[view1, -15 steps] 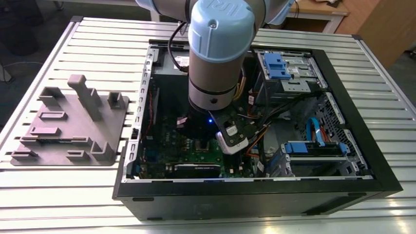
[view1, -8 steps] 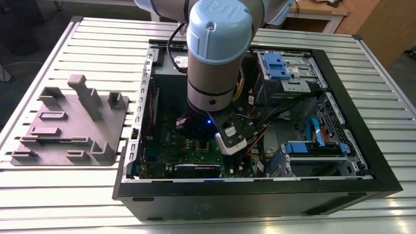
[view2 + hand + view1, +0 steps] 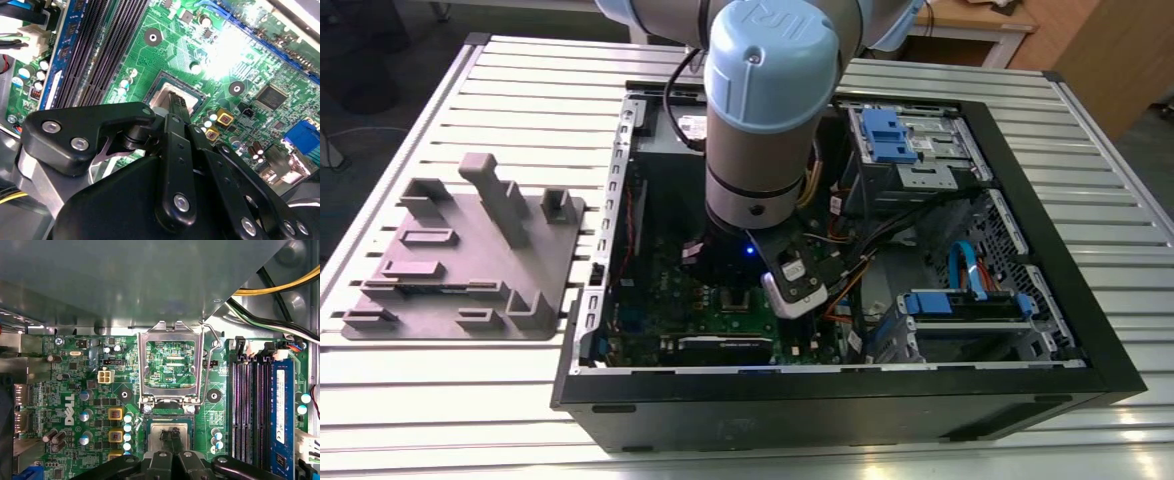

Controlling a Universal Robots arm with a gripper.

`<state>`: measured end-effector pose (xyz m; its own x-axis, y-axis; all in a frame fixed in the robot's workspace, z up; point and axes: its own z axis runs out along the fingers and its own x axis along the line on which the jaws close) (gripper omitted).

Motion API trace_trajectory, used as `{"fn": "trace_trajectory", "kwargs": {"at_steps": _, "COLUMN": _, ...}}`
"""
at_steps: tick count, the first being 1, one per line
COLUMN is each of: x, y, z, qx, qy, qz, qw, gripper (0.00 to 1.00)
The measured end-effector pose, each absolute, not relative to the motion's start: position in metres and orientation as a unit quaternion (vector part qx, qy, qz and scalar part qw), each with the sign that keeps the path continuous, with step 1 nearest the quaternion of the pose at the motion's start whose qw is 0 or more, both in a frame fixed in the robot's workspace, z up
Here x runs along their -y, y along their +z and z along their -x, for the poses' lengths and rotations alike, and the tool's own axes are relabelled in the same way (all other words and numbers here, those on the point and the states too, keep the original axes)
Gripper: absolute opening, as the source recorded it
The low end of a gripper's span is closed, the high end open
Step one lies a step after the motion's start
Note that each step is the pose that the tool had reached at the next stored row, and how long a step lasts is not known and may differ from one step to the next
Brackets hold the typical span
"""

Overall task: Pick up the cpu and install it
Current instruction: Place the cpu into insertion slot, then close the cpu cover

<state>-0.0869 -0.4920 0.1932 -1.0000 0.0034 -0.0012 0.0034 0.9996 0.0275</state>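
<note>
My black pincer (image 3: pixel 170 439) is closed, tips resting on the small silvery square cpu (image 3: pixel 155 435) seated in the green motherboard's (image 3: pixel 65 385) socket; in the exterior view, the grey plastic fixture (image 3: pixel 454 260) lies at 9 o'clock of the black computer case (image 3: pixel 854 400)

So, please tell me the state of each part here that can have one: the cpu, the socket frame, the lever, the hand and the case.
cpu: lying flat in the socket, not covered.
socket frame: swung up, open.
lever: released, raised beside the frame.
hand: shut, its tips at the middle of the cpu's top.
computer case: lying on its side, side panel off.
</note>
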Motion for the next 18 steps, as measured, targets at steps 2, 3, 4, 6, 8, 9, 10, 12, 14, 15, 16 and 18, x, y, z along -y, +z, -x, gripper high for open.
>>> {"fn": "trace_trajectory", "kwargs": {"at_steps": 2, "x": 0.492, "y": 0.193, "z": 0.087, "qx": -1.000, "qy": 0.014, "qz": -0.002, "qw": 0.001, "gripper": 0.10}}
{"fn": "trace_trajectory", "kwargs": {"at_steps": 3, "x": 0.492, "y": 0.194, "z": 0.087, "qx": -1.000, "qy": 0.014, "qz": -0.002, "qw": 0.001, "gripper": 0.10}}
{"fn": "trace_trajectory", "kwargs": {"at_steps": 4, "x": 0.492, "y": 0.195, "z": 0.087, "qx": -1.000, "qy": 0.014, "qz": -0.002, "qw": 0.001, "gripper": 0.10}}
{"fn": "trace_trajectory", "kwargs": {"at_steps": 6, "x": 0.492, "y": 0.199, "z": 0.087, "qx": -1.000, "qy": 0.014, "qz": -0.002, "qw": 0.001, "gripper": 0.10}}
{"fn": "trace_trajectory", "kwargs": {"at_steps": 8, "x": 0.492, "y": 0.203, "z": 0.087, "qx": -1.000, "qy": 0.014, "qz": -0.002, "qw": 0.001, "gripper": 0.10}}
{"fn": "trace_trajectory", "kwargs": {"at_steps": 9, "x": 0.492, "y": 0.206, "z": 0.087, "qx": -1.000, "qy": 0.014, "qz": -0.002, "qw": 0.001, "gripper": 0.10}}
{"fn": "trace_trajectory", "kwargs": {"at_steps": 10, "x": 0.492, "y": 0.208, "z": 0.087, "qx": -1.000, "qy": 0.014, "qz": -0.002, "qw": 0.001, "gripper": 0.10}}
{"fn": "trace_trajectory", "kwargs": {"at_steps": 12, "x": 0.492, "y": 0.213, "z": 0.087, "qx": -1.000, "qy": 0.014, "qz": -0.002, "qw": 0.001, "gripper": 0.10}}
{"fn": "trace_trajectory", "kwargs": {"at_steps": 14, "x": 0.492, "y": 0.214, "z": 0.087, "qx": -1.000, "qy": 0.014, "qz": -0.002, "qw": 0.001, "gripper": 0.10}}
{"fn": "trace_trajectory", "kwargs": {"at_steps": 15, "x": 0.492, "y": 0.214, "z": 0.087, "qx": -1.000, "qy": 0.014, "qz": -0.002, "qw": 0.001, "gripper": 0.10}}
{"fn": "trace_trajectory", "kwargs": {"at_steps": 16, "x": 0.492, "y": 0.214, "z": 0.087, "qx": -1.000, "qy": 0.014, "qz": -0.002, "qw": 0.001, "gripper": 0.10}}
{"fn": "trace_trajectory", "kwargs": {"at_steps": 18, "x": 0.492, "y": 0.214, "z": 0.092, "qx": -1.000, "qy": 0.014, "qz": -0.002, "qw": 0.001, "gripper": 0.10}}
